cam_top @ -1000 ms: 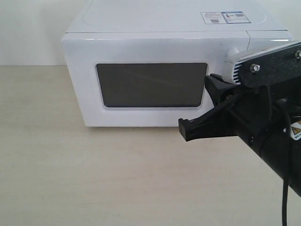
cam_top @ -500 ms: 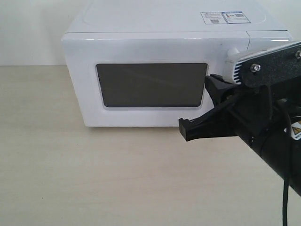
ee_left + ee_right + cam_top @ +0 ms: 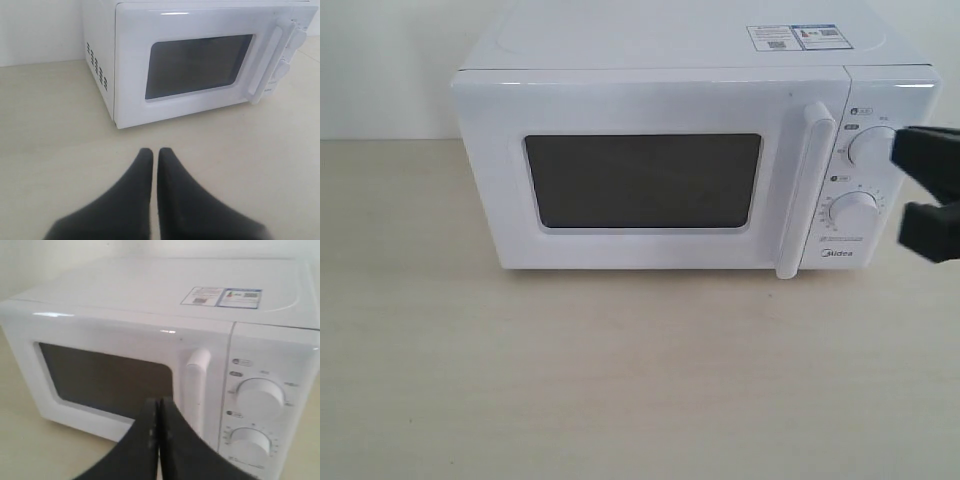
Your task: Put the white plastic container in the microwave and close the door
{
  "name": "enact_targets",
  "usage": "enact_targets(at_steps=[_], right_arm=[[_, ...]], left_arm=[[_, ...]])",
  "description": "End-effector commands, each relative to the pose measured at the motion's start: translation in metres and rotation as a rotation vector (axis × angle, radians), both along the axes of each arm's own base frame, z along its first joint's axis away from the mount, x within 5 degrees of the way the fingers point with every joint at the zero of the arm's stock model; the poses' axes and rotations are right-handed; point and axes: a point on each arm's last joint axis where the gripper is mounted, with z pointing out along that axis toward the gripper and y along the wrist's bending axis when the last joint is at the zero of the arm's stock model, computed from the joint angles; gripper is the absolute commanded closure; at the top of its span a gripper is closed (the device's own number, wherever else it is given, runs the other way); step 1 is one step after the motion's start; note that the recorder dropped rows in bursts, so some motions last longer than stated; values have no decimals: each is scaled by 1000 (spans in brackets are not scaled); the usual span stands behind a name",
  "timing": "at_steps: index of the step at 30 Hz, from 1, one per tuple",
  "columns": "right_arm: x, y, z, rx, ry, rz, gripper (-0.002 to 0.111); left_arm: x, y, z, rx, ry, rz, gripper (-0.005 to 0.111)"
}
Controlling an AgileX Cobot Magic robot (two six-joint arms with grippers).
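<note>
The white microwave (image 3: 650, 45) stands at the back of the table with its door (image 3: 640, 105) closed and its bar handle (image 3: 800, 195) upright. The white plastic container is out of view. My right gripper (image 3: 159, 401) is shut and empty. It hovers beside the upper knob, away from the door (image 3: 110, 330) and handle (image 3: 196, 385). Only black parts of the right arm (image 3: 928, 160) show at the exterior view's right edge, beside the knobs. My left gripper (image 3: 155, 151) is shut on nothing and hangs over bare table, well short of the microwave (image 3: 130, 60).
Two round knobs (image 3: 873, 147) (image 3: 855, 213) sit right of the handle. Stickers (image 3: 798, 37) lie on the microwave's top. A light wooden table (image 3: 570, 380) stretches in front, and a white wall (image 3: 390, 60) rises behind.
The right arm has drawn back to the right edge of the exterior view, uncovering the handle and knobs. The door stays closed.
</note>
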Motion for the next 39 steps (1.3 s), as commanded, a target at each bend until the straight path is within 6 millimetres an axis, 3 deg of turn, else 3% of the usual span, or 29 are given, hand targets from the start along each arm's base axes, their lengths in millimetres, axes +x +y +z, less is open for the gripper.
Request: enact_targets(at_steps=[1, 6, 22, 29, 39], right_arm=[[-19, -22, 8, 1, -40, -49, 109], [-29, -33, 13, -6, -80, -105, 109], [-29, -34, 12, 18, -60, -119, 109], [-32, -44, 9, 45, -12, -228, 109], [-44, -49, 18, 32, -109, -257, 109]], left_arm=[[0, 0, -1, 4, 0, 0, 102], [0, 0, -1, 4, 0, 0, 102], [0, 0, -1, 4, 0, 0, 102], [0, 0, -1, 4, 0, 0, 102], [0, 0, -1, 4, 0, 0, 102]])
